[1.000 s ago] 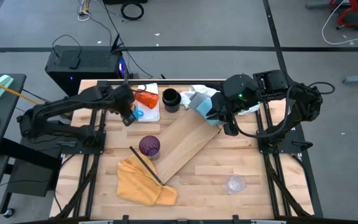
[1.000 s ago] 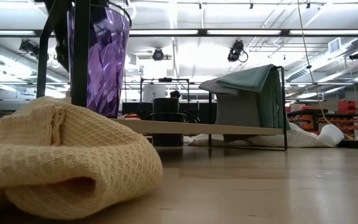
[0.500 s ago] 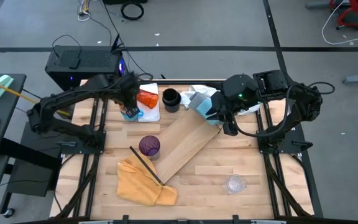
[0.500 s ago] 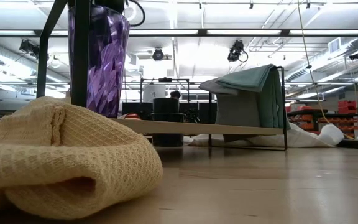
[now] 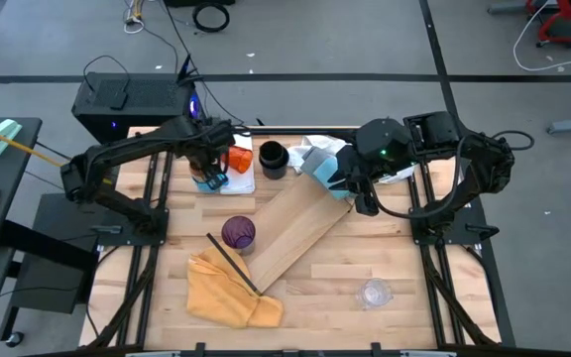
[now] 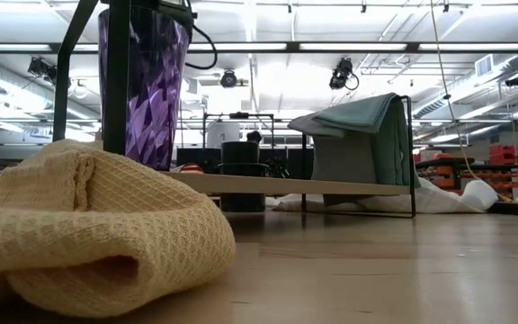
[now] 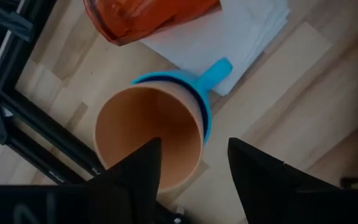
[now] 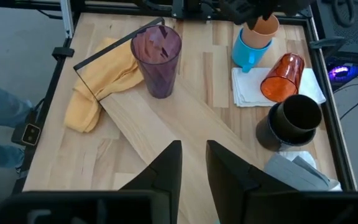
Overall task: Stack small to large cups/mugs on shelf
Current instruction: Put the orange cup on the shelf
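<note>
- Left gripper (image 5: 209,175) hangs spread directly over the orange cup (image 7: 148,143), which sits nested inside the blue mug (image 7: 194,93) at the table's back left.
- Red tumbler (image 5: 234,157) lies tipped on the white pad (image 5: 238,178) just beside them.
- Purple cup (image 5: 238,232) stands upright on the shelf (image 5: 295,228), near the yellow cloth (image 5: 228,290).
- Black mug (image 5: 272,158) stands behind the shelf.
- Right gripper (image 5: 363,206) waits spread above the shelf's far end.

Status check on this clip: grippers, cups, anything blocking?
Left gripper open above small orange cup nested in blue mug. Right gripper open, waiting over the shelf. Purple cup on shelf; yellow cloth at its end.
</note>
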